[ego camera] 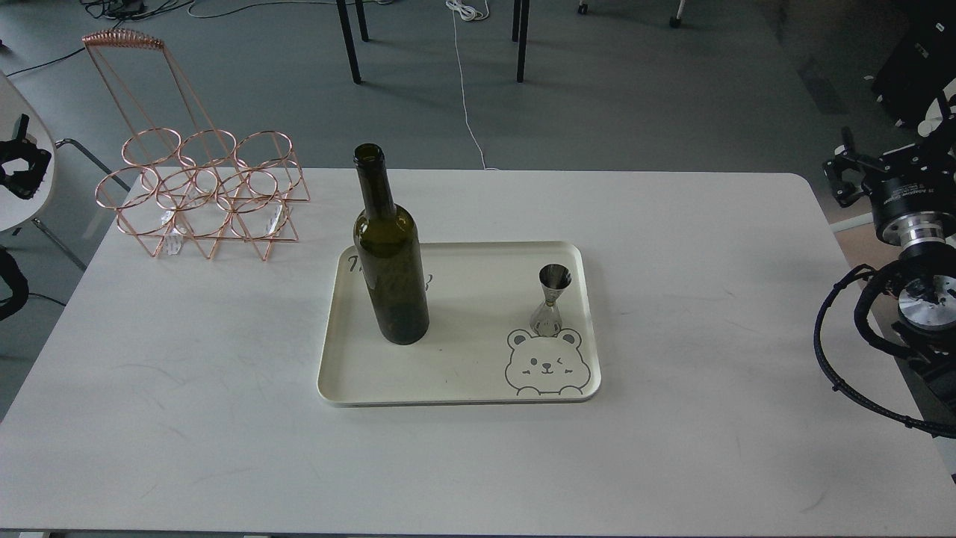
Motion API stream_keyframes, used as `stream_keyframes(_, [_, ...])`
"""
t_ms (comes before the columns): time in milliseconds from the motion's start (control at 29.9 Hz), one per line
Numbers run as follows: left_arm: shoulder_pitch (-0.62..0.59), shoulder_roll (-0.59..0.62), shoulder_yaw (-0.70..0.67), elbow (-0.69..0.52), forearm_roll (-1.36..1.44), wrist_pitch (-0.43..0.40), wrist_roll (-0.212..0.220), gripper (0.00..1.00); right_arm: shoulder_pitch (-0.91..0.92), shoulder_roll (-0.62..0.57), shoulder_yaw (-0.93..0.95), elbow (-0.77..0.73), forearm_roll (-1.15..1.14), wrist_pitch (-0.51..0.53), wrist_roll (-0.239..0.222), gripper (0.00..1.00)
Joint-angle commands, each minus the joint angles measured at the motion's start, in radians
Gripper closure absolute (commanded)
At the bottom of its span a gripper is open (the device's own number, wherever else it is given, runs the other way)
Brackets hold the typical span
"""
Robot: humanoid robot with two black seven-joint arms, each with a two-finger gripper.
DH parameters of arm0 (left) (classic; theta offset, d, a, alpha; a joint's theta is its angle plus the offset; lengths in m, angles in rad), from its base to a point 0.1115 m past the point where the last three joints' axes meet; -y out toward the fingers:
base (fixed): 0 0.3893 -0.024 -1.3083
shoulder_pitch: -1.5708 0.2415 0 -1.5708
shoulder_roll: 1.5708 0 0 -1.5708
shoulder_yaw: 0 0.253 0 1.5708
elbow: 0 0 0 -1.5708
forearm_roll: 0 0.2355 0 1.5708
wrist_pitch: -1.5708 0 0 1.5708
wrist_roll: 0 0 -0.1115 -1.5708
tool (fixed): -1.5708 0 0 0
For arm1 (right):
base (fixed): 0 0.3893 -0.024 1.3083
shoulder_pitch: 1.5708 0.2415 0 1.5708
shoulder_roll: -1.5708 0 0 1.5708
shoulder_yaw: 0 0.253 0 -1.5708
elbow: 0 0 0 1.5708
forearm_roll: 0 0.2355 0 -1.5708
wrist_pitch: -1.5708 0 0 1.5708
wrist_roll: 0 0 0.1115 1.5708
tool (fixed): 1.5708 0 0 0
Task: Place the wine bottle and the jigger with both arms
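Observation:
The wine bottle (391,261), dark olive-green with an open mouth, stands upright on the left half of a cream tray (463,373). On the tray's right half the small steel jigger (552,298) stands upright, just above a printed bear face. My left gripper (21,163) hangs off the table's far left edge, well away from the bottle. My right gripper (842,173) sits beyond the table's right edge, far from the jigger. Both are small and dark; the right one's fingers are open, but the left one's cannot be told apart. Neither holds anything.
A copper wire bottle rack (202,194) with several rings and a tall handle stands at the back left of the white table (672,314). Chair and table legs stand on the grey floor behind. The right arm's cable loop (836,351) overhangs the right edge.

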Motion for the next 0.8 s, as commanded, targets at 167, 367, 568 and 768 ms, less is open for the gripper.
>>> stream_keyframes(167, [0.000, -0.004, 0.000, 0.000, 0.000, 0.000, -0.007, 0.01, 0.000, 0.002, 0.000, 0.003, -0.018, -0.020, 0.000, 0.00])
stream_keyframes(367, [0.000, -0.004, 0.000, -0.005, 0.000, 0.000, -0.010, 0.01, -0.010, -0.060, -0.001, 0.140, -0.115, -0.095, 0.000, 0.00])
stream_keyframes(568, [0.000, -0.010, -0.003, -0.009, 0.000, 0.000, -0.008, 0.01, -0.024, -0.206, 0.000, 0.397, -0.395, -0.213, 0.000, 0.00])
stream_keyframes(768, [0.000, -0.015, 0.000, -0.009, 0.003, 0.000, -0.008, 0.01, -0.078, -0.324, 0.000, 0.649, -0.750, -0.388, 0.000, 0.00])
